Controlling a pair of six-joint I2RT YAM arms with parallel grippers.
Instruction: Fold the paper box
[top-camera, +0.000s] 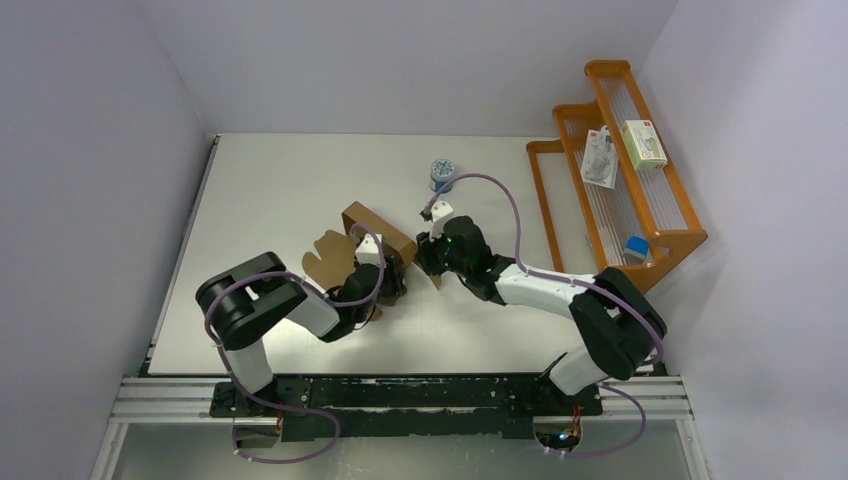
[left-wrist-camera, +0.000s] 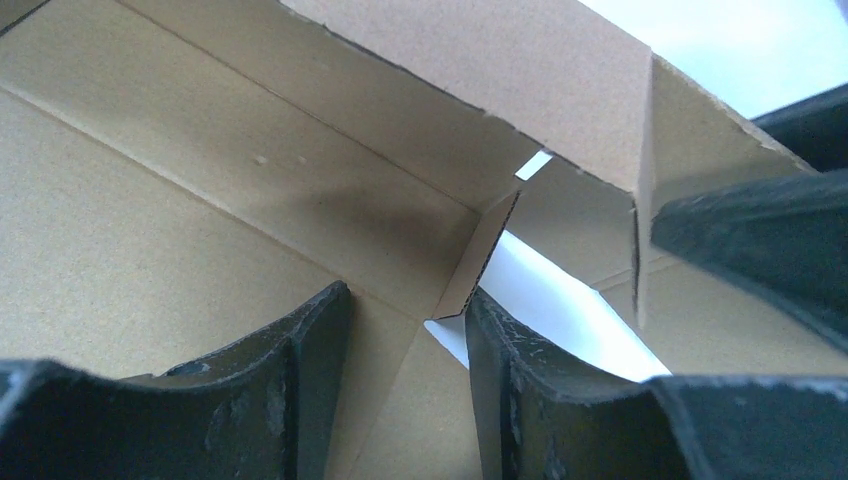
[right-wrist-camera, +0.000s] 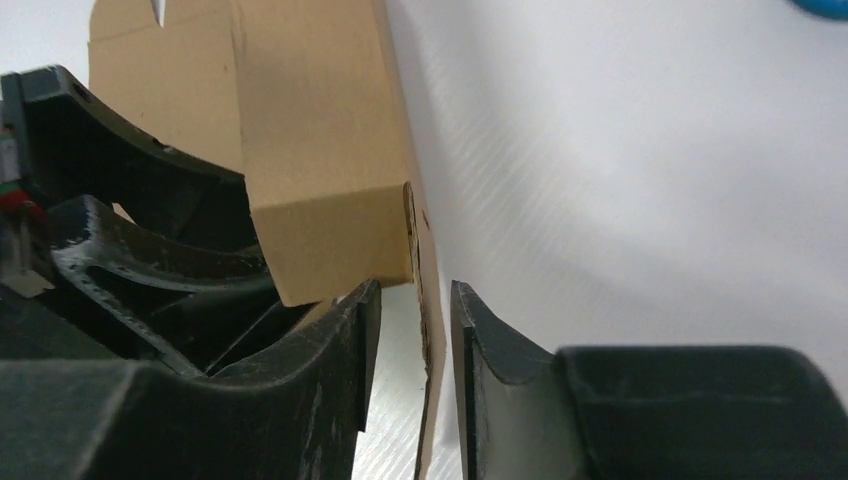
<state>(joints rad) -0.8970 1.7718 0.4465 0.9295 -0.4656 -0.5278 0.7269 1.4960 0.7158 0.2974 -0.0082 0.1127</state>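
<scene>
The paper box (top-camera: 372, 225) is brown cardboard, partly folded, standing mid-table with a loose flap (top-camera: 325, 255) lying to its left. My left gripper (top-camera: 392, 268) reaches into it from the near side. In the left wrist view its jaws (left-wrist-camera: 410, 320) are open over an inner panel (left-wrist-camera: 200, 220), and a short flap's edge (left-wrist-camera: 480, 260) rises beside the right finger (left-wrist-camera: 530, 390). My right gripper (top-camera: 428, 258) is at the box's right end. Its open jaws (right-wrist-camera: 415, 300) straddle a thin end flap (right-wrist-camera: 428, 350) seen edge-on, with a gap on the left side.
A blue-and-white round tin (top-camera: 443, 172) stands just behind the right gripper. An orange stepped rack (top-camera: 665, 215) along the right wall holds white packages (top-camera: 645, 145) and a small blue item (top-camera: 635, 248). The table's left edge (top-camera: 185, 250) runs beside the wall.
</scene>
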